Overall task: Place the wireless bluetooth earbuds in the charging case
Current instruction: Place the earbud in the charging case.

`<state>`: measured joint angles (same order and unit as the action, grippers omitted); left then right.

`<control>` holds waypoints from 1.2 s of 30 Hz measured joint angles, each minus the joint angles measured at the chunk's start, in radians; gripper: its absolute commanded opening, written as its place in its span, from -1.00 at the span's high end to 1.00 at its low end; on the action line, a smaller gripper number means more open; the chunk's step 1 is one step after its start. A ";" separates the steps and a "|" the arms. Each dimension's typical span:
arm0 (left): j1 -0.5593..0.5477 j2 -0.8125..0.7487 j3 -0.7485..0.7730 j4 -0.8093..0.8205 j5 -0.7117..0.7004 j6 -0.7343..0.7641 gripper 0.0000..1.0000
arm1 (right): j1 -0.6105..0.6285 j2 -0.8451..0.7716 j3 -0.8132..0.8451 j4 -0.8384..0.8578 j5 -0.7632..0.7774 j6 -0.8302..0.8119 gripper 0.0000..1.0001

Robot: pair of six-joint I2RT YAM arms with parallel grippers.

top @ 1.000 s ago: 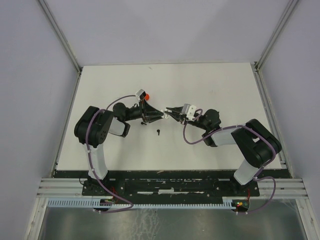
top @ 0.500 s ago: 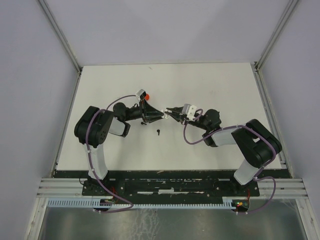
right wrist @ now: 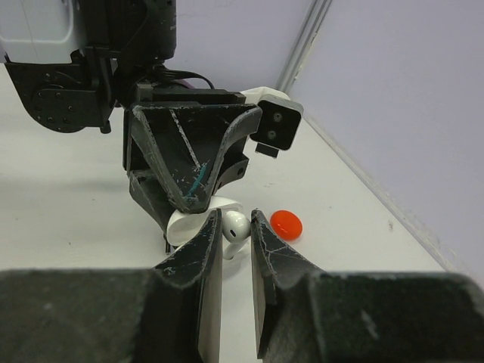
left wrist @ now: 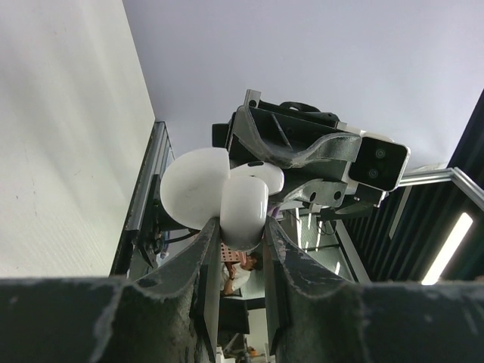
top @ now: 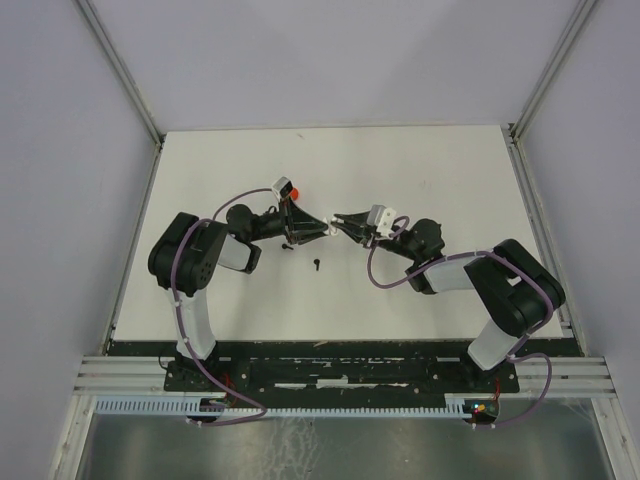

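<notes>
Right arm (top: 470, 275) still; right fingers (right wrist: 203, 261) hold earbud (right wrist: 236, 225), head toward charging case (right wrist: 185, 224).

The left end effector (top: 318, 229) and right end effector (top: 341, 222) point at each other, tips almost touching, jaws clamped narrow.

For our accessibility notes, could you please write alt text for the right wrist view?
The right gripper pinches a white earbud at the open white charging case, which the left gripper holds facing it. A small red piece lies on the white table beside them.
</notes>
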<state>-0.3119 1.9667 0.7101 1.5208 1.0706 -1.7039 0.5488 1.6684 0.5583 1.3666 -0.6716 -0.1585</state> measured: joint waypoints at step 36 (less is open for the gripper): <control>-0.001 0.003 0.014 0.002 -0.052 -0.012 0.94 | -0.001 -0.281 0.000 -0.272 0.352 0.145 -0.35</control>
<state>-0.3126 1.9701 0.7242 1.5223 1.0183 -1.7157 0.5480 1.3876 0.5583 1.0950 -0.3199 -0.0132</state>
